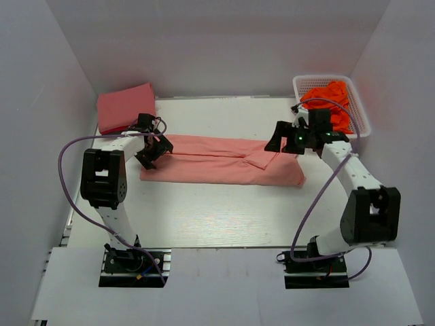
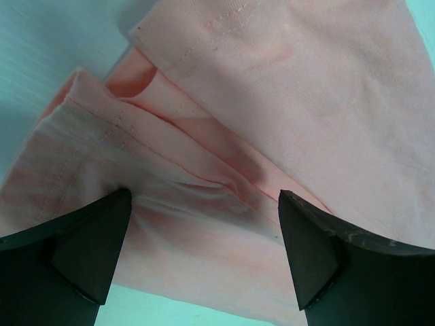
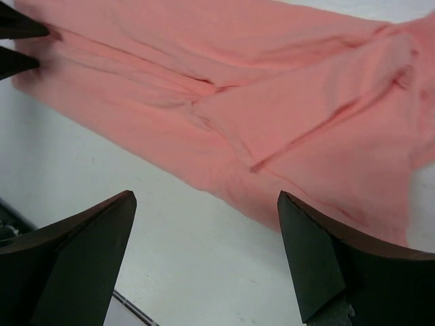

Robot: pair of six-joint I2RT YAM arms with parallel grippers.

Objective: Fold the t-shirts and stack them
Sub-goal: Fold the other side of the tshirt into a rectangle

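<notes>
The salmon-pink t-shirt (image 1: 224, 161) lies flat at the middle of the table (image 1: 204, 217). It is already narrowed to a long band whose long axis runs left to right, one end toward each arm. A sleeve flap (image 1: 259, 158) is turned in across its right half, and seams and soft creases run lengthwise in both wrist views. The fabric appears thin, limp and matte. The left gripper (image 1: 151, 151) stands at the band's left end with its jaws apart. Its wrist view shows the two fingers (image 2: 88, 244) straddling the layered hem (image 2: 102, 115); whether they press the cloth cannot be told. The right gripper (image 1: 282, 141) hangs at the far edge of the right end, jaws likewise apart and holding nothing. In its wrist view bare table lies between the fingers (image 3: 81, 251), and the cloth begins just ahead of them. Each arm is thus nearer its own end, so the crosswise fold that probably comes next turns on carrying one end along the long axis over the other. A second, rose-pink t-shirt (image 1: 126, 107) rests folded at the far left corner, close beside the band. At the far right corner a white basket (image 1: 364, 121) holds orange cloth (image 1: 332, 95).
</notes>
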